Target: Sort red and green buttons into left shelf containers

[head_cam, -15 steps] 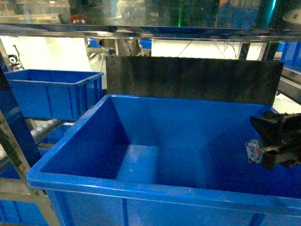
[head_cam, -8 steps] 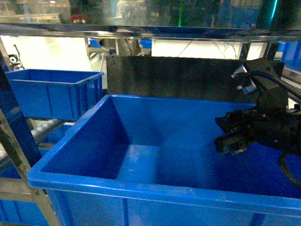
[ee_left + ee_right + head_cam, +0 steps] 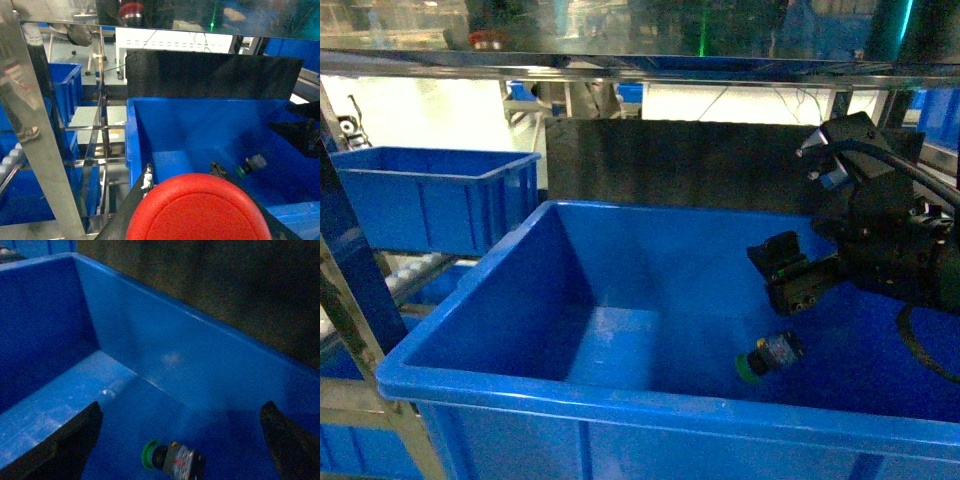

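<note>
The large blue bin (image 3: pixel 620 330) fills the lower frame, a second bin (image 3: pixel 430 195) at upper left on the shelf. The right end effector (image 3: pixel 782 272), which half a second ago was closed, now stands open at centre right, and the green button (image 3: pixel 768 356) lies on the bin floor below it: one item appears sorted. The left end effector (image 3: pixel 200 210) grips the red button (image 3: pixel 200 207), still undelivered; shelf posts (image 3: pixel 50 130) flank the approach.

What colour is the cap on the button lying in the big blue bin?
Green. The button lies on its side on the bin floor, clearest in the right wrist view.
</note>
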Robot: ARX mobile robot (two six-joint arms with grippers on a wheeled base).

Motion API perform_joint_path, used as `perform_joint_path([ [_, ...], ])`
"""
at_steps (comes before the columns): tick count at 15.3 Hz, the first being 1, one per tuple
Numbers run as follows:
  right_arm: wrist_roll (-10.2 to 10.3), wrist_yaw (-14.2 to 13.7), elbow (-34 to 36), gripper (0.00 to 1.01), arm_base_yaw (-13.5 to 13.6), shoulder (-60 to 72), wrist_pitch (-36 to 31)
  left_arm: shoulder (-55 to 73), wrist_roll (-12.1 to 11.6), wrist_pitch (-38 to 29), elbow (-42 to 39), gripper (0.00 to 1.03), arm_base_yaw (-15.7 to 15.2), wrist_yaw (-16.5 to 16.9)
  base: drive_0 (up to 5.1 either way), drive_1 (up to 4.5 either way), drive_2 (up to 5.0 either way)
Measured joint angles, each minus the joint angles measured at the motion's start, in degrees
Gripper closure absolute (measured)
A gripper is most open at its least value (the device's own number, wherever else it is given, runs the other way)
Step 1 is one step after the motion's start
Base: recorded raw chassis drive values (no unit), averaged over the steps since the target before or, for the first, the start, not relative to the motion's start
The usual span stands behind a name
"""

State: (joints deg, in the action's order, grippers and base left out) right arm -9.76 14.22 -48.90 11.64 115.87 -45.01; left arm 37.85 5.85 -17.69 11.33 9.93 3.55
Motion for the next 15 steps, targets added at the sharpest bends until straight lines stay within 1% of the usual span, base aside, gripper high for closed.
perform_joint_path([
  [1, -0.5, -1.4, 3.1, 0.01, 0.7, -1.4, -4.1, 0.0, 0.0, 0.0, 0.0, 0.76, 0.0, 0.0, 0.0, 0.00, 0.0],
  [2, -0.5, -2.0, 5.9, 0.04, 0.9, -3.0, -6.8, 0.0, 0.0, 0.0, 0.0, 0.76, 0.0, 0.0, 0.0, 0.00, 0.0],
  [3, -0.8, -2.5, 7.4, 0.04, 1.3, -3.7, -8.8, 0.0, 0.0, 0.0, 0.0, 0.76, 0.0, 0.0, 0.0, 0.00, 0.0],
  [5, -1.1, -2.8, 9.9, 0.03, 1.5, -4.7, -11.8, 0.0, 0.0, 0.0, 0.0, 0.76, 0.0, 0.0, 0.0, 0.00, 0.0],
  [7, -1.3, -3.4, 13.9, 0.03, 1.5, -6.0, -15.7, 0.0, 0.0, 0.0, 0.0, 0.76, 0.0, 0.0, 0.0, 0.00, 0.0],
  [9, -1.2, -5.2, 20.7, 0.03, 1.1, -9.0, -22.2, 0.0, 0.0, 0.0, 0.0, 0.76, 0.0, 0.0, 0.0, 0.00, 0.0],
  [10, -1.2, -5.2, 22.7, 0.03, 0.9, -10.4, -24.3, 0.0, 0.0, 0.0, 0.0, 0.76, 0.0, 0.0, 0.0, 0.00, 0.0],
  [11, -0.5, -5.8, 26.4, 0.03, -0.1, -13.9, -27.0, 0.0, 0.0, -0.1, 0.0, 0.76, 0.0, 0.0, 0.0, 0.00, 0.0],
  [12, 4.5, -7.0, 35.3, 0.03, -6.5, -30.7, -26.1, 0.0, 0.0, -0.1, 0.0, 0.76, 0.0, 0.0, 0.0, 0.00, 0.0],
  [13, 11.2, -1.2, 39.0, 0.03, -19.1, -55.5, -9.2, 0.0, 0.0, -0.1, 0.0, 0.76, 0.0, 0.0, 0.0, 0.00, 0.0],
  [14, 12.3, 0.7, 39.1, 0.03, -22.2, -61.7, -4.7, 0.0, 0.0, -0.1, 0.0, 0.76, 0.0, 0.0, 0.0, 0.00, 0.0],
  [15, 14.0, 3.1, 39.5, 0.03, -25.8, -68.8, 1.0, 0.0, 0.0, 0.0, 0.0, 0.76, 0.0, 0.0, 0.0, 0.00, 0.0],
])
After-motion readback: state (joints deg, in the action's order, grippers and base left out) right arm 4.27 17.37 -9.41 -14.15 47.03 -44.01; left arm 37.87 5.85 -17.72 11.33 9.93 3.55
